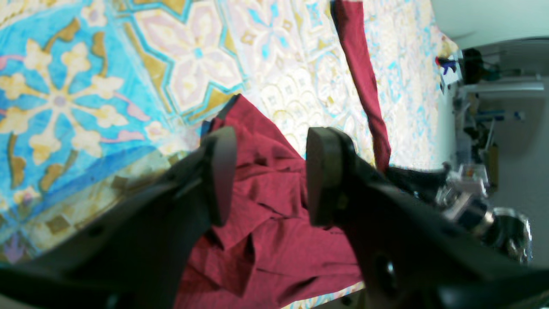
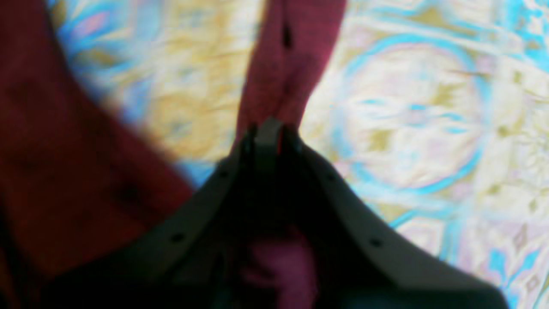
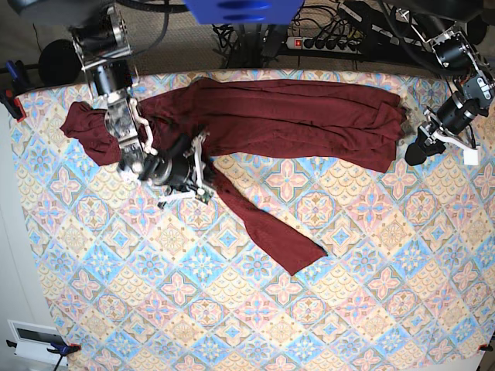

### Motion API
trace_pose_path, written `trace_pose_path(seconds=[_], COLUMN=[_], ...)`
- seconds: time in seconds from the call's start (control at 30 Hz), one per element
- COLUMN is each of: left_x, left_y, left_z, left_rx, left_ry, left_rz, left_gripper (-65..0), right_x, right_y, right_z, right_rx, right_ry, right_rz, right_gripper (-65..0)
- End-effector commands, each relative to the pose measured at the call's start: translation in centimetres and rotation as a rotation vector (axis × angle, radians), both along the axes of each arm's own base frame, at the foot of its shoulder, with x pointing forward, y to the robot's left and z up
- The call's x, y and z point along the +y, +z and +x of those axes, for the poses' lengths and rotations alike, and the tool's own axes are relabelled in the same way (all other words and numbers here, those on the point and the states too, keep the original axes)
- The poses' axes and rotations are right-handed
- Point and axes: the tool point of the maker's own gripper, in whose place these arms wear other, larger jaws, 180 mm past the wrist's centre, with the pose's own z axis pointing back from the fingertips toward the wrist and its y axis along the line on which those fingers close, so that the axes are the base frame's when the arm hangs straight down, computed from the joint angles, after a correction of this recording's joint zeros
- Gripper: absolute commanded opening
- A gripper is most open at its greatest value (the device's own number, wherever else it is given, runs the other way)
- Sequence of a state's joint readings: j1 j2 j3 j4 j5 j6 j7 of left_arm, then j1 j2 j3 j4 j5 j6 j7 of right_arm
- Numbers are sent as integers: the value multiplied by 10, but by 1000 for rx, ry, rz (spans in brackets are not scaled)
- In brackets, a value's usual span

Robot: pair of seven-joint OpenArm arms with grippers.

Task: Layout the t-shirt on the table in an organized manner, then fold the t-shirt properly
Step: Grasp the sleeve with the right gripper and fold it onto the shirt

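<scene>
**Ana:** Base view first: where does the t-shirt [image 3: 271, 116] lie on the table [image 3: 371, 294]?

**Ben:** Along the table's far edge, stretched sideways in a long rumpled band. One sleeve [image 3: 267, 224] runs off from the shirt's body on a slant toward the table's middle, flat on the patterned cloth. A bunched lump of fabric sits at the shirt's other end, beside the table's corner.

**Ana:** And the right gripper [image 3: 203, 171]?

**Ben:** It is low over the shirt where that slanting sleeve meets the body. From its own wrist camera the fingers [image 2: 266, 133] are pressed together with a narrow fold of maroon cloth pinched between them, so it is clamped on the t-shirt [image 2: 291, 56].

**Ana:** The left gripper [image 3: 410, 151]?

**Ben:** Just beside the shirt's end nearest that arm, close to the table's side edge. Its wrist view shows the two pads [image 1: 223, 171] standing wide apart, crumpled fabric [image 1: 266, 214] below and between them, nothing gripped. A thin strip of the shirt stretches away across the cloth beyond.
</scene>
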State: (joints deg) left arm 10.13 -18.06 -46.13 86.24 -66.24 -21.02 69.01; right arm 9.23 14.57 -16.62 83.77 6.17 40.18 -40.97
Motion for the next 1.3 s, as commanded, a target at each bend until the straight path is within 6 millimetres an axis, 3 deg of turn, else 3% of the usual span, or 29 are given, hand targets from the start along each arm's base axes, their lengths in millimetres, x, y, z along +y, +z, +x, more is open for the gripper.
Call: trace_pose_path(seconds=[0.0,0.1,0.27,0.33,0.43,0.6,0.87,1.07,1.17,1.27], left_x=[6,5,5,5,6,8,6,-21,-45,-71], left_y=[14,14,14,14,12,7,10,27,34,40], left_z=[7,7,7,7,7,4,7,43,62,81], left_rx=[-48,-49,-49,-49,-42,-15,-26,-93,-120,-140], left_ry=[4,4,2,2,3,3,-3,-89,-161,-242], left_rz=[16,15,14,14,20,48,49,38,33,40], left_gripper=[-388,-388,-388,-388,-388,-388,-388,-388,-386,-384], right_x=[1,2,21,27,30,35,47,70,70,53], right_y=[23,41,81,82,62,62,61,61,63,55], right_z=[11,-6,-39,-57,-98,-120,-139,-145,-140,-144], right_rx=[-67,-111,-211,-197,-85,-11,59,78,66,76], right_ry=[-9,-4,52,64,56,27,37,144,146,159], right_rz=[31,19,36,58,115,221,299,268,264,208], right_gripper=[-650,-650,-650,-650,-650,-650,-650,-650,-616,-547])
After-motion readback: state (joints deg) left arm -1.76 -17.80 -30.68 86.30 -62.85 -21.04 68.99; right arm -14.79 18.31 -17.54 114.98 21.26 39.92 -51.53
